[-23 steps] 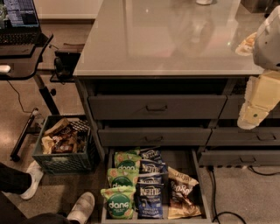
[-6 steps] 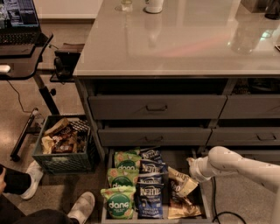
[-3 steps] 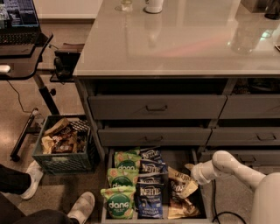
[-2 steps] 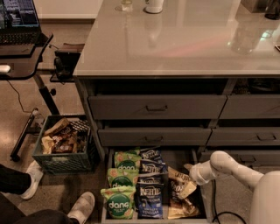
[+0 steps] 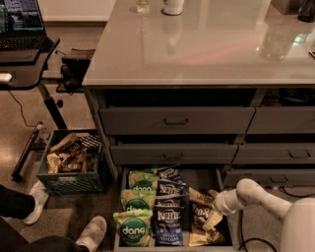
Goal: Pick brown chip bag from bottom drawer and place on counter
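Note:
The bottom drawer [image 5: 119, 216] of the dark grey cabinet is pulled open. It holds green, blue and brown snack bags in three columns. The brown chip bag [image 5: 198, 210] lies in the right column. My gripper [image 5: 213, 219] reaches in from the lower right, on a white arm, and is down on the right edge of the brown chip bag. The pale grey glossy counter [image 5: 197, 54] tops the cabinet above.
Green Dang bags [image 5: 134, 228] fill the left column and blue Kettle bags [image 5: 168, 219] the middle. A green crate of snacks [image 5: 74, 165] stands left of the cabinet. A laptop desk [image 5: 24, 54] is further left. A person's shoes [image 5: 93, 231] are at the lower left. A mug [image 5: 173, 6] stands on the counter.
The arm, earlier raised at the right beside the counter, has come down into the open drawer. Over the last second it has barely moved at the brown bag.

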Tool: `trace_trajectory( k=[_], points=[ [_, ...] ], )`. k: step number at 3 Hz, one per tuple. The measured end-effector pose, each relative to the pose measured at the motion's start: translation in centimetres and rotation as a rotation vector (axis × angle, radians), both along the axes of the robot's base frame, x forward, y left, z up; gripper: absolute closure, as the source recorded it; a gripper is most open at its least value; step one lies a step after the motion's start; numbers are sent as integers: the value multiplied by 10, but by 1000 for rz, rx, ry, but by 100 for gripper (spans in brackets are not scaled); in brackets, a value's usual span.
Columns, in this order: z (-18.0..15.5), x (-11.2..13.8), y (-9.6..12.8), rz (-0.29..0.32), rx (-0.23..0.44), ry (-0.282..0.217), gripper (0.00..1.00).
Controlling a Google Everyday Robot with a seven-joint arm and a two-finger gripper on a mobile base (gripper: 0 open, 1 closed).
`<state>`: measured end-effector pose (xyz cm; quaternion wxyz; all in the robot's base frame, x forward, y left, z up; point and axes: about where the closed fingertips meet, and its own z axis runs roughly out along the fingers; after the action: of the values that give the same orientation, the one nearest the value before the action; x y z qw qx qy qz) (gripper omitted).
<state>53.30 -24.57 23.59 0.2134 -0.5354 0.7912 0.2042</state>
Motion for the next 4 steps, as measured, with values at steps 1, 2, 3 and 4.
trace_trajectory(
  k=[1, 2, 3, 4],
  points=[
    [-31, -8, -11, -28, 35, 36, 0],
    [-61, -5, -21, -72, 74, 56, 0],
    [-64, 0, -25, -84, 72, 49, 19],
    [-64, 0, -25, -84, 72, 49, 42]
  ],
)
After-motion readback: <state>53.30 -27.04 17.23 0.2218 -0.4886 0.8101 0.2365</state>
